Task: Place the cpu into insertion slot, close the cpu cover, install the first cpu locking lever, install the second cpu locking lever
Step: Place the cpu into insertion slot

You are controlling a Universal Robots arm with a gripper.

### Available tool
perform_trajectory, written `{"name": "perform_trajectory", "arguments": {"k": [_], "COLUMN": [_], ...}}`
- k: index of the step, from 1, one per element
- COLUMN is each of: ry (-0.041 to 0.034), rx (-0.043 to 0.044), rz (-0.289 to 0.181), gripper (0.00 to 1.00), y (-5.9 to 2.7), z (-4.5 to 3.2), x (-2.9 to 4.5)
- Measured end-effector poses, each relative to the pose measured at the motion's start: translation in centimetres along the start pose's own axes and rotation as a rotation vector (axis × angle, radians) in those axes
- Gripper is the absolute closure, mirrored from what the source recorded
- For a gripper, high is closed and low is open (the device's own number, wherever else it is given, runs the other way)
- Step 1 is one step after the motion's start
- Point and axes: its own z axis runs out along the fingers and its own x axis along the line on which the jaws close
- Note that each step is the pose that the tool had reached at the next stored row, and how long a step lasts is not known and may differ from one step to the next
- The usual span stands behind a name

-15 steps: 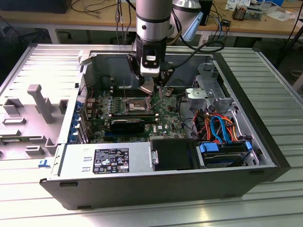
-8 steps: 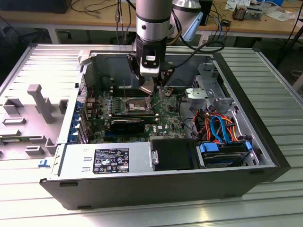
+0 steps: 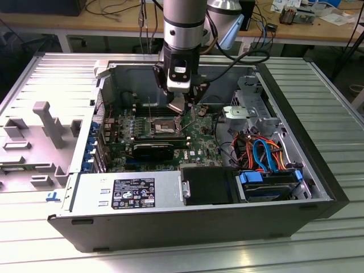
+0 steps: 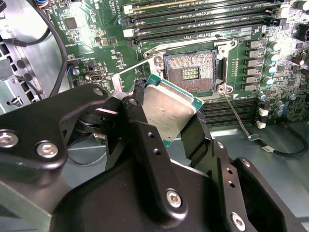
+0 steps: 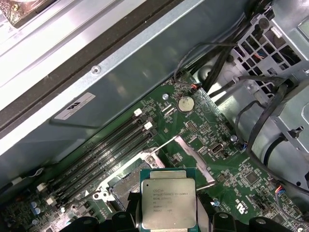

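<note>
My gripper point(image 4: 169, 126) is shut on the cpu point(image 4: 169, 108), a flat square chip with a dull silver top, held by its edges between two black fingers point(image 4: 140, 123). The chip hangs tilted just above the motherboard, beside the insertion slot point(image 4: 190, 72), whose dark pin field lies uncovered. The cpu cover point(image 5: 195, 157) is swung up and open next to the insertion slot point(image 5: 126, 186). A thin wire locking lever point(image 4: 235, 113) sticks out, released. In the exterior view the gripper point(image 3: 181, 108) hovers over the insertion slot point(image 3: 161, 126) inside the open computer case.
Long memory slots point(image 4: 203, 21) run beside the socket. A black card point(image 3: 153, 151) lies nearer the power supply point(image 3: 131, 193). Orange and blue cables point(image 3: 261, 151) and a drive cage point(image 3: 250, 114) fill the exterior view's right. Case walls point(image 3: 318, 165) ring the board.
</note>
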Motion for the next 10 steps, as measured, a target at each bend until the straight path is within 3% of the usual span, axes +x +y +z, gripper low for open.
{"name": "perform_trajectory", "arguments": {"k": [10], "ry": [-0.0024], "rx": [-0.0006], "rz": [0.053], "gripper": [0.45], "y": [0.00], "z": [-0.03], "x": [0.00]}}
